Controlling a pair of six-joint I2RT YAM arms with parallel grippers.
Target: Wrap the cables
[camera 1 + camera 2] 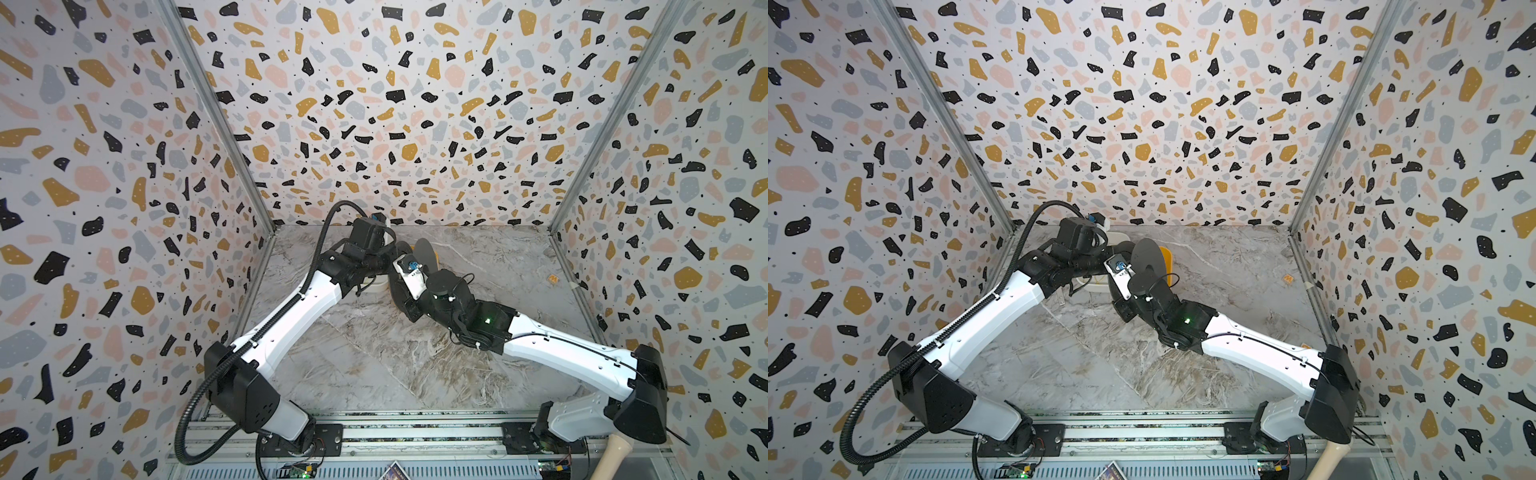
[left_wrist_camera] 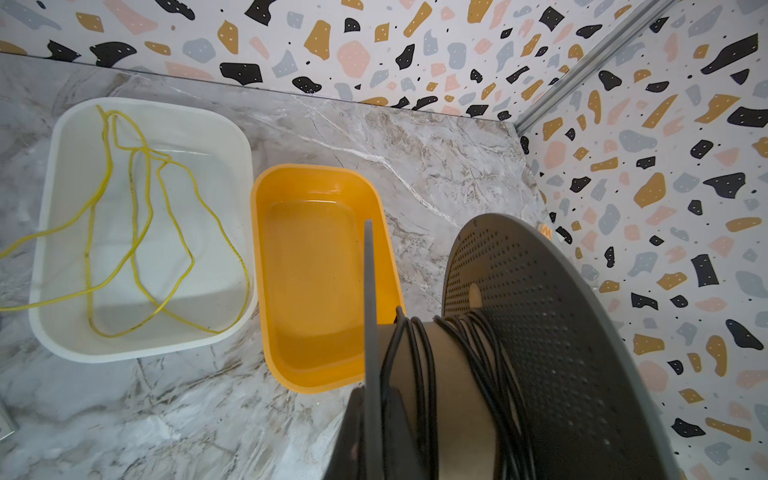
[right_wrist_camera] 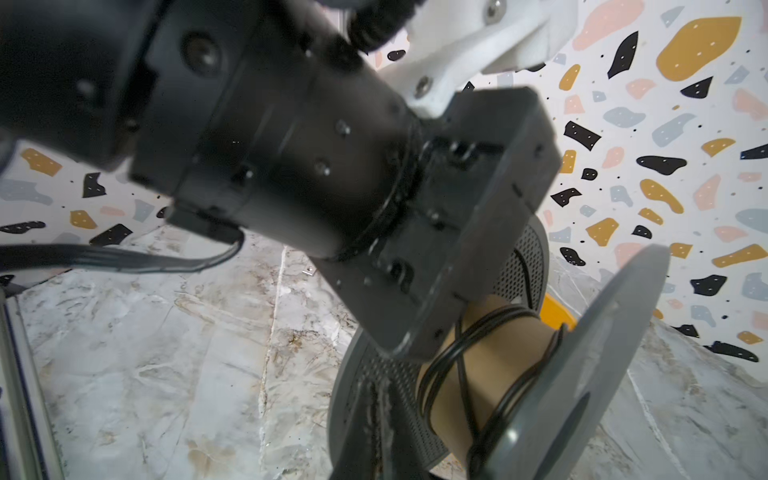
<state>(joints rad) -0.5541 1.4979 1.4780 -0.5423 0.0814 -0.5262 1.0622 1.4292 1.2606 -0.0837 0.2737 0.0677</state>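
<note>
The cables (image 2: 488, 374) are one thin, glossy black cord wound in loose turns round the brown cardboard core (image 2: 444, 395) of a grey spool (image 2: 561, 332) with perforated flanges. The turns lie in two bunches: a few strands near one flange and a thicker bundle against the other, with bare core between them. In the right wrist view some loops cross one another and hang slack off the core. The spool is tilted, near the far edge of the worktop (image 1: 374, 365), about midway along it.
</note>
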